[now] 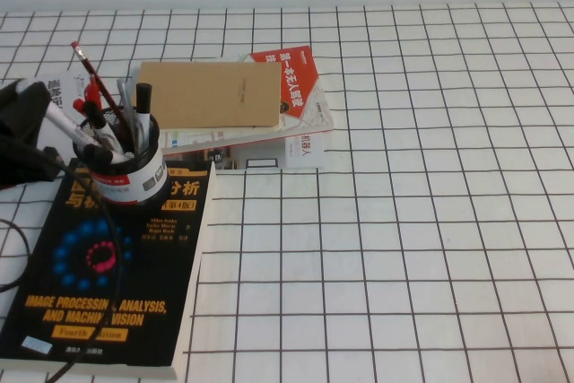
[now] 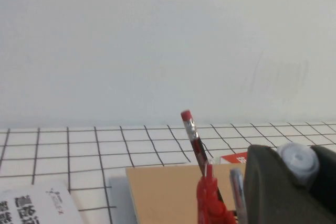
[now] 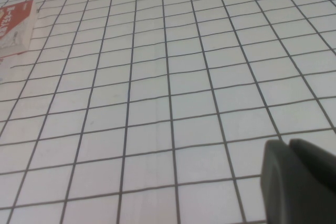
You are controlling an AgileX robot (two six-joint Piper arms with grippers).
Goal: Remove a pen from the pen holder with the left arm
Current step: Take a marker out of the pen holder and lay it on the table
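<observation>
a: two arms on the rig, so where was the left one?

b: at the far left of the counter [image 1: 404, 221]. the left tool [image 1: 82, 144] reached toward the pen holder [image 1: 134, 177] and was clamped on a pale grey pen [image 1: 67, 126]. the left wrist camera showed the pen's rounded end between two dark pads.

a: and where did that pen lie?

b: slanted over the holder's left rim, upper end out toward the arm and lower end down at the rim. whether the tip was inside the cup i could not tell.

a: what else was in the cup?

b: several dark markers and a red pencil [image 1: 90, 69], its eraser end up and leaning left. the holder stood on the top edge of a black book [image 1: 108, 284] that lay flat along the near left side.

a: further right?

b: a brown cover [image 1: 211, 96] lay on a low stack just behind the holder. a red-and-white book [image 1: 296, 73] poked out from under its right end. beyond that was only gridded cloth.

a: the right arm?

b: the right tool [image 3: 299, 182] showed only in its own wrist camera, above bare grid. open or closed, i could not tell.
</observation>
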